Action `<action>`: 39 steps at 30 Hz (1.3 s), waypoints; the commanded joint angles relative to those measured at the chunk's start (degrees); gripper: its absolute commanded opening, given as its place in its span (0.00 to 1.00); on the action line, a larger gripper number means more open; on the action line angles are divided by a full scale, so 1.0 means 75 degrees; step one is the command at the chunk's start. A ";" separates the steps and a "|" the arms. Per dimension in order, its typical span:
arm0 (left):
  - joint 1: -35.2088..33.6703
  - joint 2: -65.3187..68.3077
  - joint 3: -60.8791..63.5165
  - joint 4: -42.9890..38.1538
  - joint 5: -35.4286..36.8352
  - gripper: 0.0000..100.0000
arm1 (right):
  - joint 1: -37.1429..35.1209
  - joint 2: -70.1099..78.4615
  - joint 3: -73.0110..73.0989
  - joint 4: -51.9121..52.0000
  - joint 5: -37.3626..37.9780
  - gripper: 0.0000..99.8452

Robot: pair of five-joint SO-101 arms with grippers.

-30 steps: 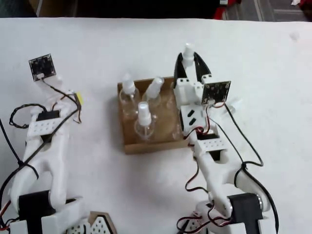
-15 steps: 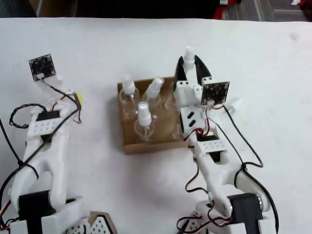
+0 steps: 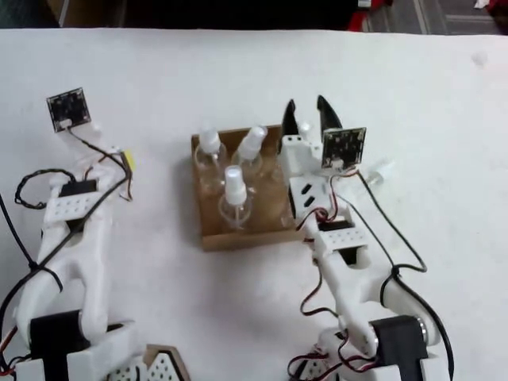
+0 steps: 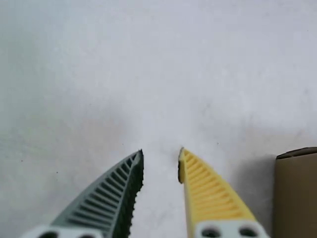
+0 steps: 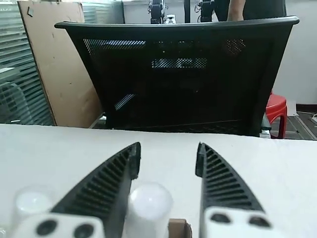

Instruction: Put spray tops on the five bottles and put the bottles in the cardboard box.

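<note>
- Two tools in shot. The black-fingered right tool (image 3: 306,103) hangs over the far right corner of the shallow brown cardboard box (image 3: 208,235), fingers apart and gripping nothing.
- A rounded white spray top (image 5: 148,201) sits right under that gap. The fingers straddle it without touching, as far as I can tell.
- My read is that a capped bottle stands in that corner with the tool open above it. That fits a let-go, as the fingers were closed on the top earlier.
- Three clear plastic bottles (image 3: 234,194) with white tops stand in the box's left half. The far middle one leans a bit.
- The right arm covers most of the box's right half. There are clear shapes there, but the count is unsure.
- Judged from that, at least four bottles are boxed and the fifth is unconfirmed.
- A small white piece (image 3: 381,171) lies on the white worktop (image 3: 159,79) just beside the right arm, outside the box. It is too small to call as a top or a bottle.
- The left tool (image 4: 161,152) has one grey finger and one yellow, slightly apart and holding nothing.
- It sits low over bare worktop with the box wall near. It is probably parked there to leave the box free for the right arm.
- A black mesh chair (image 5: 178,74) stands beyond the worktop's far edge.
</note>
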 commanded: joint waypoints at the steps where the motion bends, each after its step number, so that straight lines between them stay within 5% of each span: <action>1: 0.0076 -0.0041 -0.0422 -0.0047 -0.0082 0.12 | -0.0053 -0.0358 -0.0094 0.0006 -0.0023 0.15; 10: 0.0076 -0.0029 -0.0422 -0.0047 -0.0082 0.12 | -0.0287 -0.1987 -0.0234 0.0686 -0.0059 0.33; 13: 0.0076 -0.0029 -0.0422 -0.0047 -0.0082 0.12 | -0.0053 -0.3030 -0.0844 0.2081 -0.0457 0.30; 19: 0.0076 -0.0029 -0.0399 -0.0047 -0.0082 0.12 | 0.2116 -0.4132 -0.3540 0.6746 -0.2907 0.21; 28: 0.0076 -0.0029 -0.0399 -0.0047 -0.0082 0.12 | 0.3909 -0.1893 -0.5849 1.0473 -0.1852 0.20; 39: 0.0076 -0.0029 -0.0375 -0.0047 -0.0082 0.12 | 0.4108 0.3253 -0.9436 1.3544 -0.1829 0.20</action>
